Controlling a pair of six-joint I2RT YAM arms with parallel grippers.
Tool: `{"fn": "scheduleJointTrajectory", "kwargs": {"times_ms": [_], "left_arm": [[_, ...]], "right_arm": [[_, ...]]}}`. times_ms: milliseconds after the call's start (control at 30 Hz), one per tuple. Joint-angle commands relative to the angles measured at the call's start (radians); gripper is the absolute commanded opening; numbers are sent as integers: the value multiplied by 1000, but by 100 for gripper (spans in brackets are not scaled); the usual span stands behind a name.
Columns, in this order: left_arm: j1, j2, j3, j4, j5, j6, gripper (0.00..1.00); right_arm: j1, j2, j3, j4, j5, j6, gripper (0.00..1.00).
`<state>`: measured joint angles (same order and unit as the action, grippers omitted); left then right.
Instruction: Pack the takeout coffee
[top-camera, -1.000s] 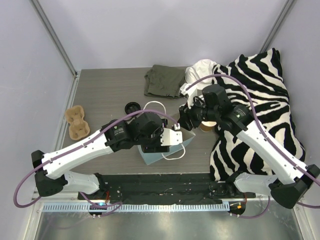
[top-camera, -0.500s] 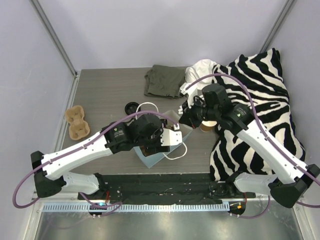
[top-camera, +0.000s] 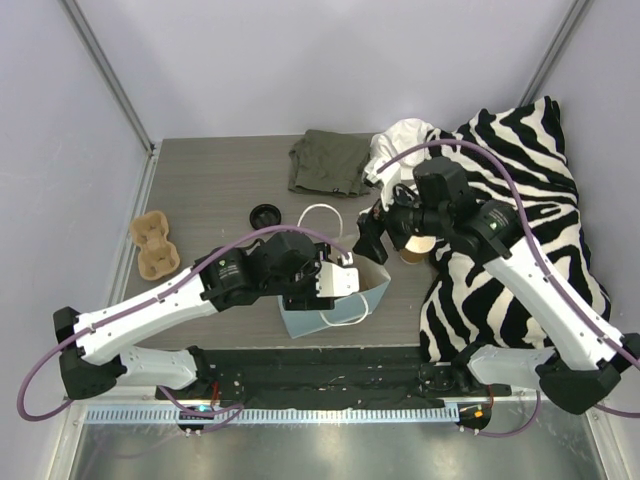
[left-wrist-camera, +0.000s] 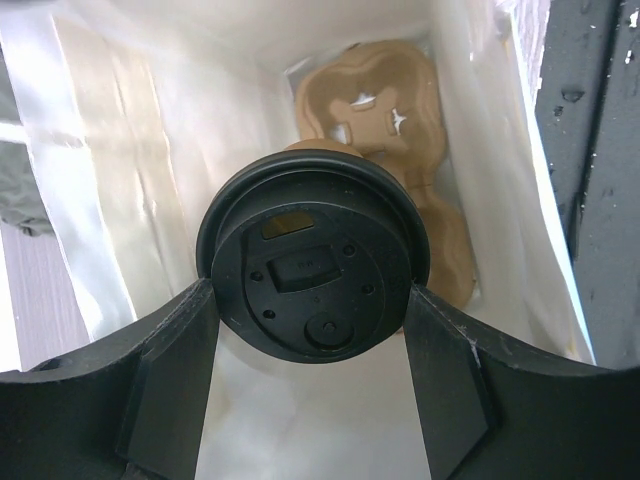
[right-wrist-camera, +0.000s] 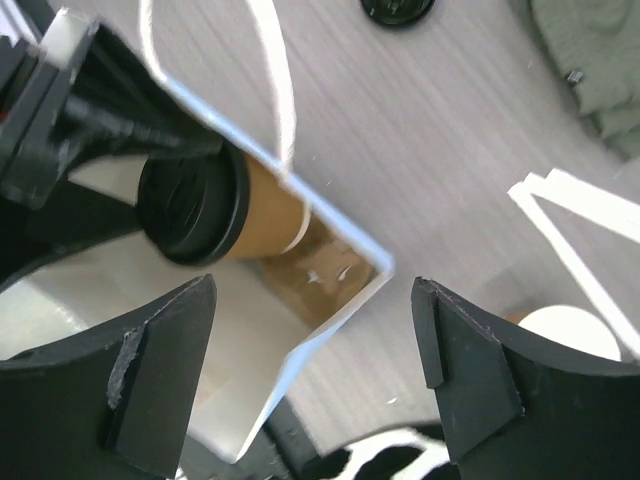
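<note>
**Grey table (top-camera: 220, 190): takeout coffee (left-wrist-camera: 312, 268) held inside blue paper bag (top-camera: 335, 315)**

L gripper (left-wrist-camera: 310, 300) clamps the cup by its black lid, both fingers touching it, w/ pulp carrier (left-wrist-camera: 385, 100) below on bag's floor. R gripper (right-wrist-camera: 312, 290) hovers over bag's far rim, jaws wide, holding nothing. Lidless cup (top-camera: 418, 245) stands nr zebra cloth (top-camera: 520, 170), R of bag.

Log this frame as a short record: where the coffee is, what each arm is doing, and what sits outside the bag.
coffee: takeout coffee, lid on, inside the blue bag, above a pulp carrier
left gripper: shut on the coffee, fingers either side of its lid
right gripper: open, holding nothing, above the bag's rim
outside bag: lidless cup, loose black lid, second carrier
status: coffee not yet released
</note>
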<state>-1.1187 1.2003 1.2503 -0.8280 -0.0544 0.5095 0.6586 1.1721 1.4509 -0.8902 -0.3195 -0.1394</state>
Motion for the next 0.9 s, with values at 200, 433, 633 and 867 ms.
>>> {"fn": "scheduleJointTrajectory", "kwargs": {"times_ms": [200, 433, 633, 867], "left_arm": [[-3, 1, 14, -2, 50, 31, 47], [-3, 10, 9, -2, 50, 32, 47], [-3, 8, -12, 20, 13, 24, 47], [-3, -10, -64, 127, -97, 15, 46]], "right_arm": [[-11, 106, 71, 13, -208, -268, 89], [-13, 204, 101, 60, -217, -325, 82], [-4, 219, 75, 63, -248, -344, 28], [61, 127, 17, 241, -92, -217, 1]]}}
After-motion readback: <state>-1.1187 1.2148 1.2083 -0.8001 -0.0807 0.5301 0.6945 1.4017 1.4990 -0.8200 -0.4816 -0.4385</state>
